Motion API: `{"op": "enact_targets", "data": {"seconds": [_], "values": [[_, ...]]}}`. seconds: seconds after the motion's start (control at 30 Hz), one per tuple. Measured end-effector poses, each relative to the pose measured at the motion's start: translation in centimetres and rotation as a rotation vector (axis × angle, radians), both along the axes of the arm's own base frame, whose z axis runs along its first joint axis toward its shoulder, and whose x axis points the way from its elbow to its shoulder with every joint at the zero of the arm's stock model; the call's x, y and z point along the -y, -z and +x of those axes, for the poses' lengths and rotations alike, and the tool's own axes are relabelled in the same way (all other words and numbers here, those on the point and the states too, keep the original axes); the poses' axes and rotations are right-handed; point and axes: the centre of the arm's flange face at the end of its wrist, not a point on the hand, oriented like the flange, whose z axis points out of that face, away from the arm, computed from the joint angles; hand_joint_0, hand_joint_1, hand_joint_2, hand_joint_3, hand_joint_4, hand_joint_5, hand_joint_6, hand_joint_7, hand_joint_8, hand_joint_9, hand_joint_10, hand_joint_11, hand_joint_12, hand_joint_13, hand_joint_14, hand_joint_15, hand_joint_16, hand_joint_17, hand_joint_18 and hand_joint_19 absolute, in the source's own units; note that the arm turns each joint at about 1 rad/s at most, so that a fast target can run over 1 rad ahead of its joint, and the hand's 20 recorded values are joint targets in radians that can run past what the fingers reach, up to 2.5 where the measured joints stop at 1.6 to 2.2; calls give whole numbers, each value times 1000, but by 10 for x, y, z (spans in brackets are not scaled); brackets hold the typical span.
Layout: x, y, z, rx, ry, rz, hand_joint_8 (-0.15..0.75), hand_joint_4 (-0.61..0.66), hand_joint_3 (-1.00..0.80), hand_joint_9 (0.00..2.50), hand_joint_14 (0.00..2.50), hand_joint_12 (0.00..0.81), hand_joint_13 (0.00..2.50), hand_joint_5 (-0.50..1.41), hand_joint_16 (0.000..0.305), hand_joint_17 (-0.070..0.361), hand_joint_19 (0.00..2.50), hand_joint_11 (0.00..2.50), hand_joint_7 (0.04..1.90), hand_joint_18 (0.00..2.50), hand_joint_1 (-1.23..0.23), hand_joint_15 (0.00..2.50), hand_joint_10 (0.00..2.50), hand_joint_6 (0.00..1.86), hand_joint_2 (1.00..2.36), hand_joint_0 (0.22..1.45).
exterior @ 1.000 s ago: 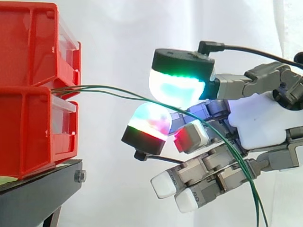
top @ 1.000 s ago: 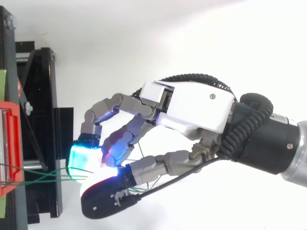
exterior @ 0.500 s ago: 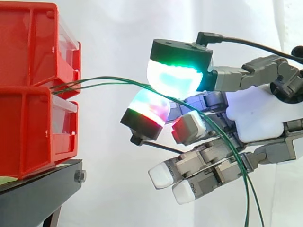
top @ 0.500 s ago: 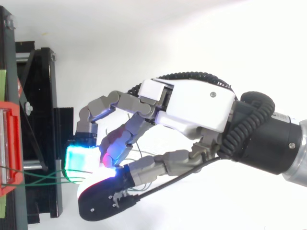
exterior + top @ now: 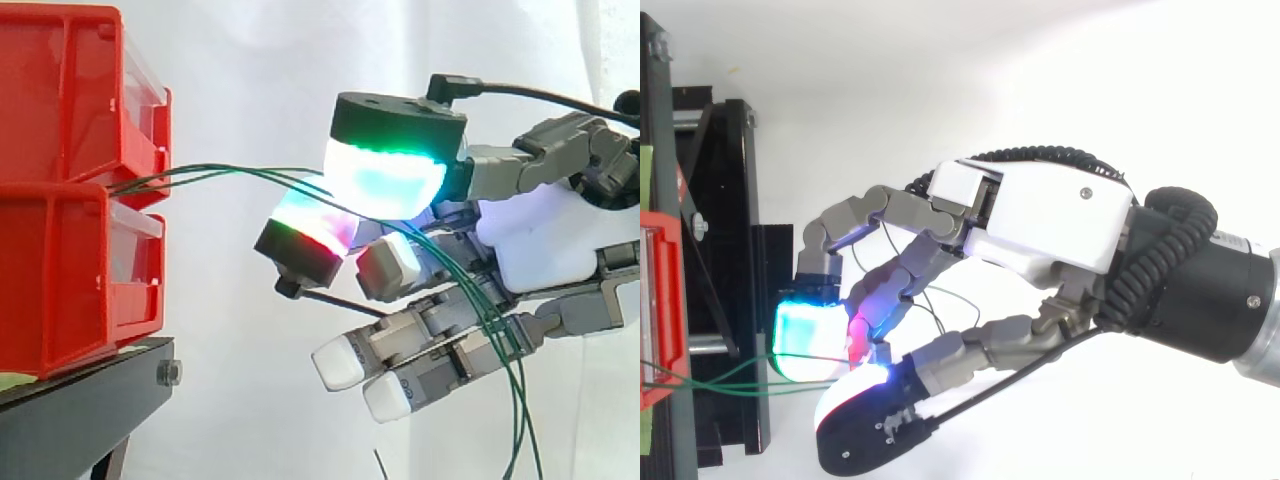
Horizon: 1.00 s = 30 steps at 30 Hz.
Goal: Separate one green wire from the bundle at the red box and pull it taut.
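Two red bins (image 5: 70,200) sit stacked at the left on a black stand (image 5: 80,400). Thin green wires (image 5: 220,172) leave the gap between the bins and bow rightward to my hand (image 5: 540,240). The wires run in between a large cyan-green glowing pad (image 5: 385,180) above and a red-green glowing pad (image 5: 310,235) below, and the two pads close on them. Past the pinch the wires drape over the curled lower fingers and hang down (image 5: 515,420). From above, the hand (image 5: 1050,215) comes in from the right, and the wires (image 5: 720,375) span from the bin's red edge (image 5: 660,300) to the glowing pads.
The black stand frame (image 5: 730,250) lies just left of the fingertips in the top view. A white curtain is behind everything. Open room lies between the bins and the hand.
The upper pad shifted slightly right. The wires between bin and hand now bow upward more. The thumb has swung lower in the top view.
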Motion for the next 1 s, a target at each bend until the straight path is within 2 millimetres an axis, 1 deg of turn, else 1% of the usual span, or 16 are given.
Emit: {"op": "enact_targets", "data": {"seconds": [0.07, 0.1, 0.2, 0.37, 0.5, 0.67, 0.8, 0.87, 1.0], "values": [[0, -1, 0, -2, 0, 0, 218, 7, -500, 1130, 18, 321, 733, -160, 45, 101, 452, 903, 988, 589, -993, 448, 22, 917, 1000, 716], [0, -1, 0, -2, 0, -1, 218, 25, -500, 1130, 19, 321, 732, -158, 45, 101, 459, 902, 975, 588, -988, 446, 22, 914, 1000, 683], [0, -2, 0, -3, 0, -1, 217, 48, -500, 1140, 18, 319, 733, -152, 45, 101, 471, 908, 967, 587, -959, 450, 19, 906, 1000, 635], [0, -2, 0, -4, 0, -1, 227, 63, -500, 1161, 18, 329, 746, -138, 46, 104, 471, 879, 996, 595, -913, 449, 21, 886, 1000, 559], [0, -2, 0, -5, 0, -2, 242, 70, -500, 1195, 19, 342, 761, -125, 49, 111, 470, 868, 1011, 616, -791, 447, 20, 874, 1000, 498], [0, -2, 0, -5, 0, -2, 249, 79, -500, 1212, 17, 352, 772, -121, 50, 112, 467, 861, 1029, 619, -743, 439, 21, 868, 1000, 496], [0, -2, 0, -4, 2, -2, 229, 58, -500, 1206, 18, 334, 761, -115, 46, 103, 487, 871, 1087, 596, -722, 451, 22, 865, 1000, 567], [0, -2, 0, -4, 2, -2, 231, 44, -500, 1209, 18, 333, 761, -115, 46, 103, 488, 866, 1101, 594, -727, 444, 23, 868, 1000, 575], [0, -2, 0, -4, 2, -2, 232, 39, -430, 1214, 18, 333, 764, -113, 46, 103, 495, 882, 1110, 595, -712, 451, 23, 876, 1005, 573]]}}
